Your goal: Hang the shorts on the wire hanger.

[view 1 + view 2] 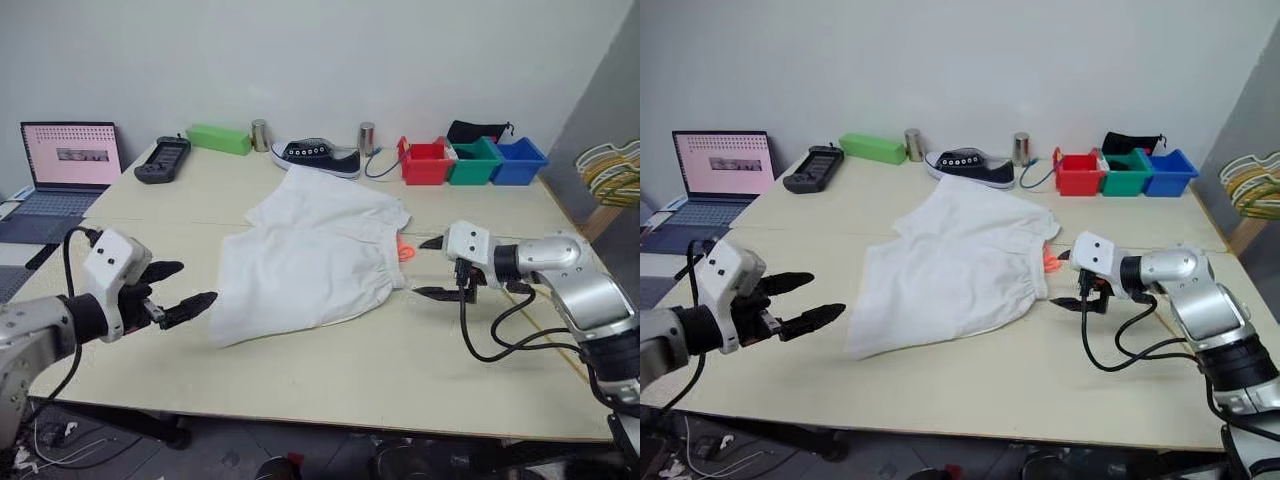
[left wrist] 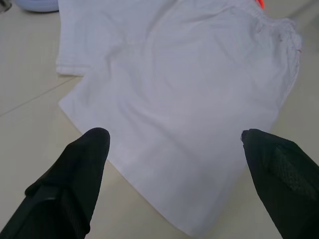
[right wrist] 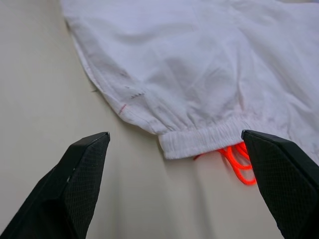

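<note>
The white shorts (image 1: 310, 260) lie flat in the middle of the table (image 1: 330, 380), waistband toward the right, with the orange drawstring (image 1: 403, 248) poking out at that end. My left gripper (image 1: 198, 281) hovers open just left of the shorts' leg hem, nothing between its fingers. My right gripper (image 1: 418, 267) is open just right of the waistband, fingers pointing at it. In the right wrist view the gathered waistband (image 3: 204, 139) and orange cord (image 3: 239, 159) lie between the spread fingers but apart from them. The wire hanger lies on the table at the right, partly hidden under my right arm.
Along the table's back stand a laptop (image 1: 70, 155), a black controller (image 1: 162, 158), a green box (image 1: 218, 138), a black shoe (image 1: 318, 155), two metal cylinders and red (image 1: 426, 162), green and blue bins. A bunch of hangers (image 1: 612, 172) sits off the right edge.
</note>
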`<action>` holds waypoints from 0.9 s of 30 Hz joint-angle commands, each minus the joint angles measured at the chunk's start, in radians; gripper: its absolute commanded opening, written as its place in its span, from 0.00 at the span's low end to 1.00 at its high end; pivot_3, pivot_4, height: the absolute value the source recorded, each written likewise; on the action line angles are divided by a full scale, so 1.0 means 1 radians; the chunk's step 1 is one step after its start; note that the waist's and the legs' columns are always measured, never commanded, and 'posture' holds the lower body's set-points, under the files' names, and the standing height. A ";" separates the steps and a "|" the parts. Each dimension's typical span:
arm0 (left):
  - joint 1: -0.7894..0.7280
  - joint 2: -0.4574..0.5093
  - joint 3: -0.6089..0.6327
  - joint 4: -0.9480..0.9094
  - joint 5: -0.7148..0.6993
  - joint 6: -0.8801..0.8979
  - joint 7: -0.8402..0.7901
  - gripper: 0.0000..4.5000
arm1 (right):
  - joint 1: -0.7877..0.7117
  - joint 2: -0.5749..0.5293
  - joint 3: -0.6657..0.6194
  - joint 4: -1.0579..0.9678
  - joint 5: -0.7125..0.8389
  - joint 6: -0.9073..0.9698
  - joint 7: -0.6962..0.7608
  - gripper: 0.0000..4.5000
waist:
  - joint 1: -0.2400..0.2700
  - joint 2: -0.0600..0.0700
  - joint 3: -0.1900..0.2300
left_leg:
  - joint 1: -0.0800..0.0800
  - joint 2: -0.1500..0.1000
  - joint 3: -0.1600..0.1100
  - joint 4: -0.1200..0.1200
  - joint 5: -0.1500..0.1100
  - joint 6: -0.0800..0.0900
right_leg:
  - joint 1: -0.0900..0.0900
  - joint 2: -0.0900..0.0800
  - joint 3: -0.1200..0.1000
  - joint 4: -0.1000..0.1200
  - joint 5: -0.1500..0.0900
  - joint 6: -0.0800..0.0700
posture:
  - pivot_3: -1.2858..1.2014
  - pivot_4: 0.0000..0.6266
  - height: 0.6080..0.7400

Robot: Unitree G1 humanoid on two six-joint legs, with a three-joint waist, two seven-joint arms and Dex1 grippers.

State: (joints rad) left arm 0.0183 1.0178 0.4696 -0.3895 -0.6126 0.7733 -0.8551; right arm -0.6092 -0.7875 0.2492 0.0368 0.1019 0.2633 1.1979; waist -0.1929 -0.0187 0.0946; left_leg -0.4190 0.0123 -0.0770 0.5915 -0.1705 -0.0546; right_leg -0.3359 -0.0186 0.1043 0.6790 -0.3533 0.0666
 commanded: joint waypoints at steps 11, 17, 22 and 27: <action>-0.002 0.008 -0.003 -0.039 0.019 -0.027 -0.026 1.00 | -0.105 0.053 0.028 0.149 -0.052 -0.148 0.059 1.00 | 0.003 0.001 0.004 | -0.001 0.000 -0.003 0.000 0.000 0.000 | 0.000 0.000 -0.004 0.002 0.001 -0.003 | 0.48 0.03 1.00; 0.091 -0.015 -0.080 -0.090 0.063 -0.075 -0.046 1.00 | -0.122 0.095 0.080 0.220 -0.119 -0.252 0.059 1.00 | 0.006 0.001 0.004 | -0.001 0.000 -0.003 0.000 0.000 0.000 | 0.002 0.000 -0.004 0.002 0.002 -0.003 | 0.48 0.03 1.00; 0.129 -0.035 -0.214 -0.060 0.149 -0.179 -0.071 1.00 | -0.178 0.159 0.140 0.393 -0.204 -0.394 0.041 1.00 | 0.006 0.001 0.004 | 0.001 -0.001 -0.003 0.001 0.000 0.000 | 0.003 0.000 -0.004 0.002 0.002 -0.003 | 0.49 0.02 1.00; 0.093 -0.076 -0.372 0.081 0.342 -0.382 -0.033 1.00 | -0.255 0.215 0.193 0.606 -0.301 -0.550 -0.013 1.00 | 0.005 0.002 0.002 | 0.002 -0.001 -0.004 0.001 0.000 0.000 | 0.004 0.000 -0.004 0.003 0.002 -0.003 | 0.49 0.01 1.00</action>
State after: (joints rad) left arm 0.1345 0.9471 0.1226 -0.3462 -0.3275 0.4642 -0.8969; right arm -0.8181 -0.5806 0.4388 0.5945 -0.1678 -0.2192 1.2104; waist -0.1878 -0.0168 0.0969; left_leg -0.4169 0.0111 -0.0810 0.5928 -0.1701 -0.0548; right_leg -0.3319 -0.0185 0.0998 0.6821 -0.3513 0.0636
